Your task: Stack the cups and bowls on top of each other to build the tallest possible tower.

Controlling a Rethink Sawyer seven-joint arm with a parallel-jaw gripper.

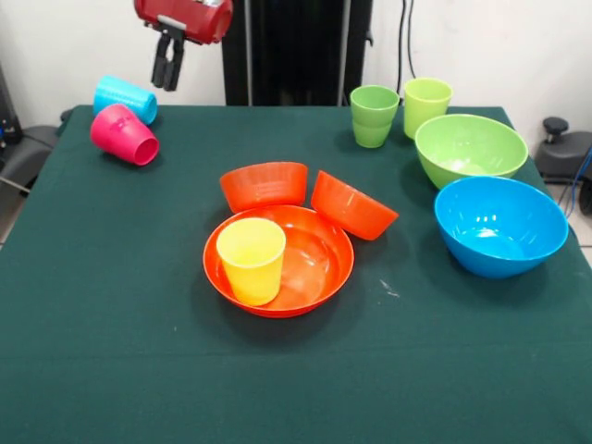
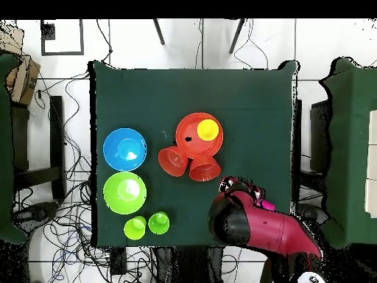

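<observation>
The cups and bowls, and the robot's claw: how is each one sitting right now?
yellow cup: upright in the wide orange bowl.
two small orange bowls: tipped, leaning behind the wide one.
pink cup: on its side.
sky blue cup: on its side, behind the pink.
two green cups: upright.
lime green bowl: upright, empty.
blue bowl: upright, empty.
gripper: shut, empty, raised.

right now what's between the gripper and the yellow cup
Front view: green cloth and the rim of the wide orange bowl between the gripper and the yellow cup; the pink cup lies off to the side.
</observation>
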